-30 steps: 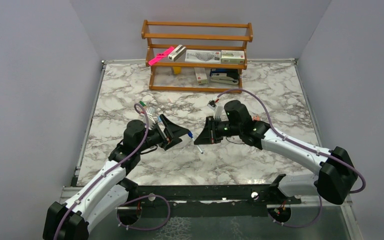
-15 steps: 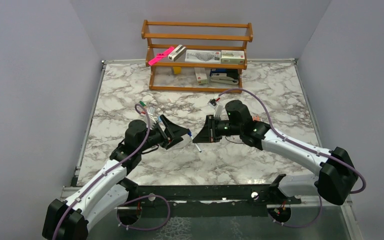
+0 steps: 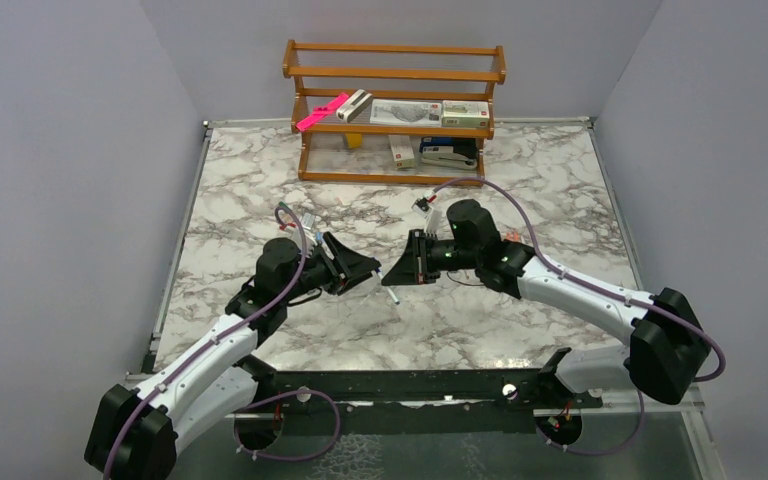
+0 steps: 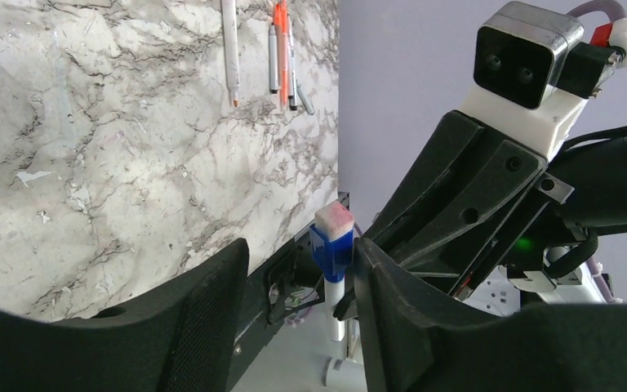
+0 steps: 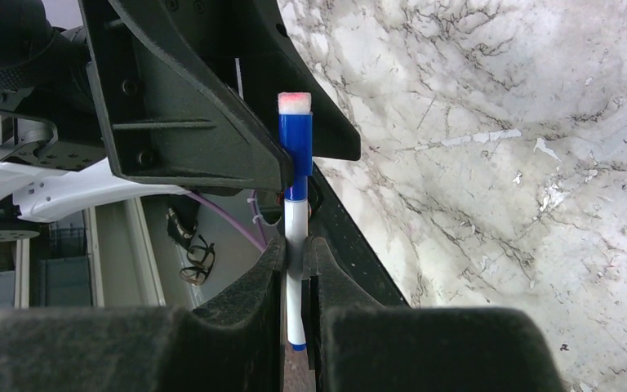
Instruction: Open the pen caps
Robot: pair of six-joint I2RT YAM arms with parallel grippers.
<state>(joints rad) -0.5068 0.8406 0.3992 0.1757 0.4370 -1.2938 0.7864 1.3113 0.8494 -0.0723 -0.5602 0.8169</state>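
The right end effector (image 5: 295,245) clamps a thin white-barrelled pen (image 5: 295,216) above the marble surface (image 3: 260,190), its short blue plastic cap (image 4: 331,249) between the part-open fingers of the left end effector (image 4: 300,251) (gap visible on one side).

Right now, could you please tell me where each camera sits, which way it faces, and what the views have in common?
Top external: above and behind the bases, looking down over the table at the rack; both arms, left gripper and right gripper meeting.
Left wrist: looks along its own open fingers at the blue cap, loose pens beyond.
Right wrist: looks along its own fingers clamping the pen.
Shared: both wrist views show the blue cap.
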